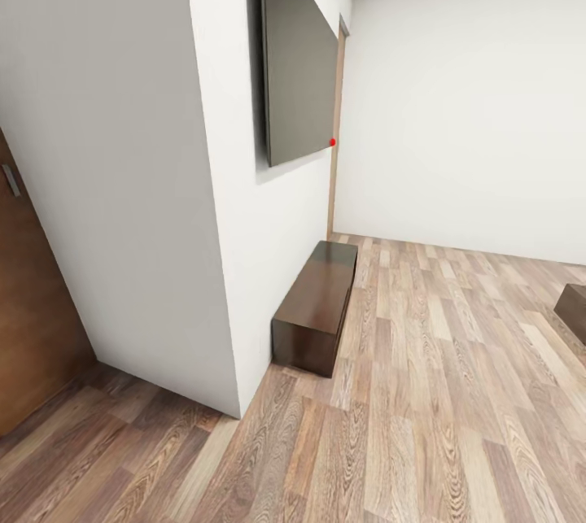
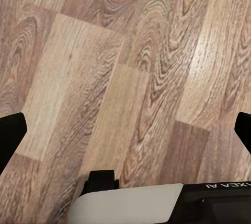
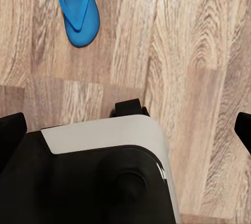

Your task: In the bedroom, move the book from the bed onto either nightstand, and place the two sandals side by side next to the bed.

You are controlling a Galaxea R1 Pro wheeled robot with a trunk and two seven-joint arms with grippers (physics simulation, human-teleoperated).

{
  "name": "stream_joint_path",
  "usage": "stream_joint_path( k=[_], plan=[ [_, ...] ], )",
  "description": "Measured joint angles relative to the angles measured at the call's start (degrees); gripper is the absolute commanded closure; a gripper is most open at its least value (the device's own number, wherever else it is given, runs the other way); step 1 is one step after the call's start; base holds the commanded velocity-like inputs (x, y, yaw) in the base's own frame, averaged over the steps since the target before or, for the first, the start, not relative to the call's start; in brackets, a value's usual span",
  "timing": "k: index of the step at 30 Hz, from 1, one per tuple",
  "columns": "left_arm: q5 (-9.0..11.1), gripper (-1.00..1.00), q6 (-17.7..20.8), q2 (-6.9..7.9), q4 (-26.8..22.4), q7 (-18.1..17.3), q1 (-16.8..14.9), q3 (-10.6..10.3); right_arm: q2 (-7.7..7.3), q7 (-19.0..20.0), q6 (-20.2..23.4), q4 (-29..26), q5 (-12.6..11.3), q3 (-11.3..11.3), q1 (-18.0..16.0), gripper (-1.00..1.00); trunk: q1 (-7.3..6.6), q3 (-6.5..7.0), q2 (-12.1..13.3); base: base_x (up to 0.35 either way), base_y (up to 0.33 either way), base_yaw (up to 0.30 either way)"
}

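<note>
- While my head camera looks along a white wall (image 1: 138,181) toward a long low dark cabinet (image 1: 317,307) on the plank floor (image 1: 423,393), with a dark flat screen (image 1: 297,59) mounted above it and a brown door (image 1: 28,303) at the far left, one blue sandal (image 3: 79,10) appears under my right wrist camera.
- A dark wooden corner (image 1: 574,311) pokes in at the head view's right edge, well apart from the cabinet; I cannot tell what it belongs to.
- My left wrist camera sees bare floor planks and part of my own base (image 2: 157,203) below.
- The sandal lies flat, straps up, long axis roughly along the plank grain; its rounded end points toward my base (image 3: 104,172), its other end is cut by the frame edge.
- It sits on the floor well apart from my right claw (image 3: 125,130), off beyond the left-hand fingertip (image 3: 11,130), nothing touching it.
- Right claw: fingers spread wide, empty.
- Left claw (image 2: 125,130): fingers equally wide apart, empty, over bare planks.
</note>
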Motion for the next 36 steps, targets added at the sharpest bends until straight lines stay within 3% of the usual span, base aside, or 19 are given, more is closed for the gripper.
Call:
stream_joint_path(
  k=[36],
  plan=[
    [0.01, -1.0, 0.0, 0.03, -0.18, 0.0, 0.0, 0.0, -0.09, 0.31, 0.0, 0.4, 0.09, 0.04, 0.0, -1.0, 0.0, 0.0, 0.0, 0.0, 0.0, 0.0]
  ],
)
